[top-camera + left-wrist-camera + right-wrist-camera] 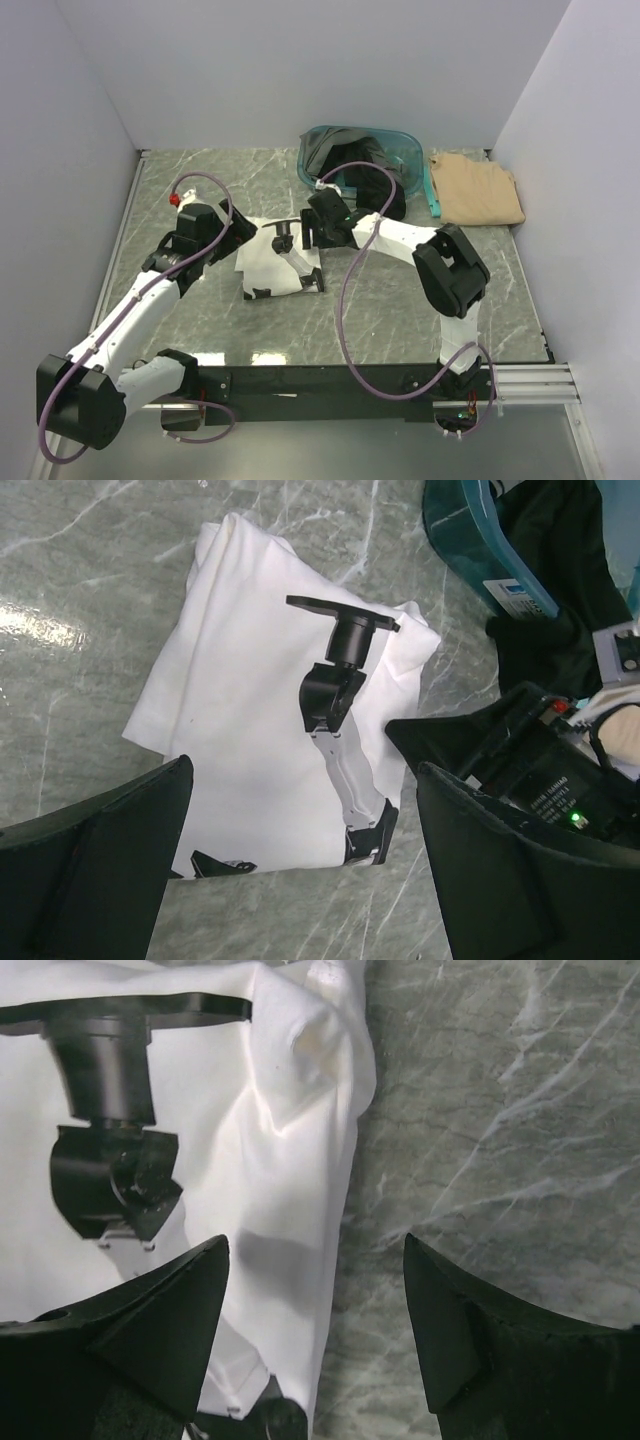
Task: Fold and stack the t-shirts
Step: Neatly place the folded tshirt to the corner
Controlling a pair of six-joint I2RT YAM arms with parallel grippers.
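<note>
One white t-shirt (275,265) is seen folded flat at the middle of the marble table (200,180), with a black print (340,690) on its upper face. Two grippers are poised at it: the left gripper (238,234) at its left edge, the right gripper (310,228) over its right edge. Both are spread wide and nothing is held. Farther back, one teal basket (415,145) is filled with a heap of dark shirts (355,160) whose number cannot be told. One tan t-shirt (478,190) is laid folded just right of the basket.
</note>
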